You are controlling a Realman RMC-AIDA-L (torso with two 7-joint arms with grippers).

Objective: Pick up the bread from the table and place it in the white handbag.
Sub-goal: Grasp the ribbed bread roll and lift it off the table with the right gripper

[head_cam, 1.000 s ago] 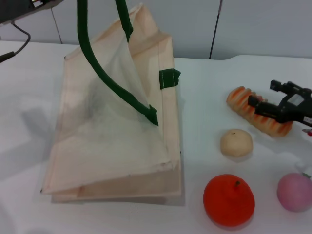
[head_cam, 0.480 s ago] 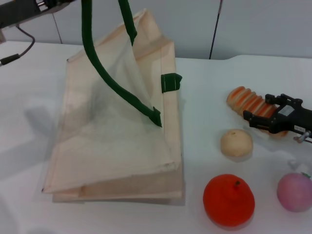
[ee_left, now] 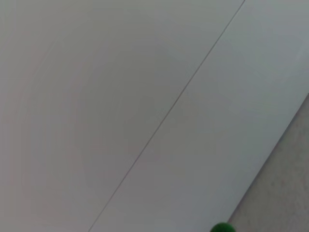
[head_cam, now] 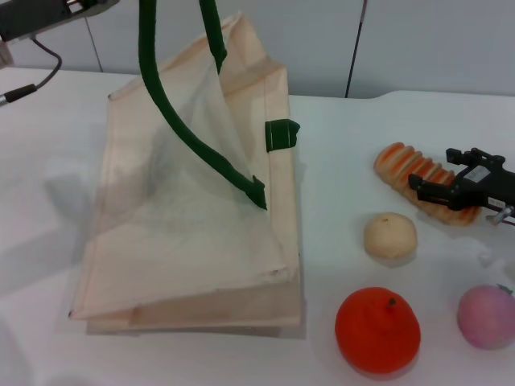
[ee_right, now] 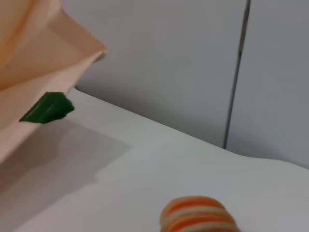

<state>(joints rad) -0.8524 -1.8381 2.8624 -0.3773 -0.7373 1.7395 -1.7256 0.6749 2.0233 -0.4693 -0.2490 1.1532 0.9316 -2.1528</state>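
Head view: the black right pincer (head_cam: 438,177) has moved down compared with half a second ago, and its spread fingers straddle the orange-and-cream striped ridged bread (head_cam: 414,178), which lies on the white surface (head_cam: 338,185) to the right of the cream cloth handbag (head_cam: 193,225). The left arm (head_cam: 40,18) is above the handbag and lifts the handbag's dark green strap (head_cam: 189,137); its pincer cannot be seen. Right wrist view: one end of the bread (ee_right: 198,217) lies on the surface near the handbag's corner (ee_right: 43,63).

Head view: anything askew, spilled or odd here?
Nothing spilled or damaged. The white handbag is pulled up by one green handle, its mouth gaping. The bread lies on the table, the right gripper, open, around its right half.
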